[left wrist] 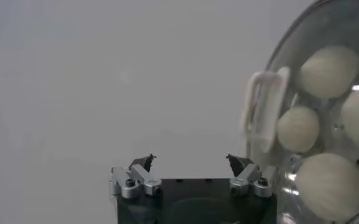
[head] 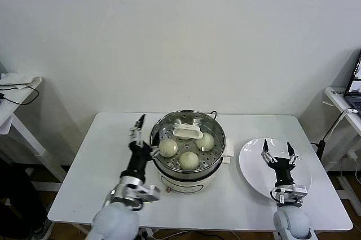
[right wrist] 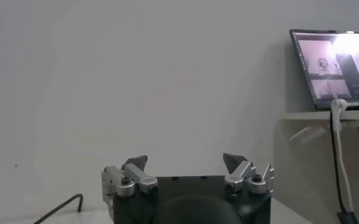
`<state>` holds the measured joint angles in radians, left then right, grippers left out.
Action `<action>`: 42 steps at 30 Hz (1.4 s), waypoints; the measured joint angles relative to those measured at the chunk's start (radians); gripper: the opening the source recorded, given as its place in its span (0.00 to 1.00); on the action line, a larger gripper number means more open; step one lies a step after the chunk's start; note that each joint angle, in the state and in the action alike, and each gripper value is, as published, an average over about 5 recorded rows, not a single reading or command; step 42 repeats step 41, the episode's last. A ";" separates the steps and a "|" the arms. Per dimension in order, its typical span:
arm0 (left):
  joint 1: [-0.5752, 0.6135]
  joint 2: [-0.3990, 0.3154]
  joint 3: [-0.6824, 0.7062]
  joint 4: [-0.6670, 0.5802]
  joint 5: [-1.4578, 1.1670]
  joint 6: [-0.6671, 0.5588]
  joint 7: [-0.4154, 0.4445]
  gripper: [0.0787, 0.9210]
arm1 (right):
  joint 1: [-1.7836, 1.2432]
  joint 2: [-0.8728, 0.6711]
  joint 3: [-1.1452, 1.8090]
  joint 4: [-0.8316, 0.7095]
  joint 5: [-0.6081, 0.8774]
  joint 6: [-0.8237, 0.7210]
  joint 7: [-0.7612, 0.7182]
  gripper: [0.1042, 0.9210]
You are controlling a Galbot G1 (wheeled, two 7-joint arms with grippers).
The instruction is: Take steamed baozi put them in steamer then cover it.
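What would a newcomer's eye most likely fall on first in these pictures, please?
Probably the steamer at the middle of the table, with cream-white baozi showing under its cover, already in place. Next, the left gripper, open beside the steamer's left rim, and the right gripper, open over the bare white plate to the steamer's right.

White rectangular worktop (head: pixel 101 161) occupies the lower centre of the head view. Standing directly on it: the steamer (head: pixel 187 168), at mid-frame, on its white base; and a flat white plate (head: pixel 254 169), at lower right, just beside the steamer and apart from it. Plate sits near the worktop's right edge.
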<state>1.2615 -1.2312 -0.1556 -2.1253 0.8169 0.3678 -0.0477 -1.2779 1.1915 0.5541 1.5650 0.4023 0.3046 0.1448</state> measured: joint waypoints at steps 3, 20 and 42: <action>0.034 -0.002 -0.079 0.036 -0.193 -0.091 -0.041 0.88 | -0.013 -0.005 0.003 0.010 0.013 -0.005 -0.008 0.88; 0.144 -0.029 -0.313 0.211 -0.755 -0.429 -0.029 0.88 | -0.045 -0.016 -0.009 0.064 0.084 -0.007 0.005 0.88; 0.186 -0.017 -0.371 0.255 -0.847 -0.518 -0.015 0.88 | -0.101 0.013 0.008 0.089 0.044 -0.011 -0.003 0.88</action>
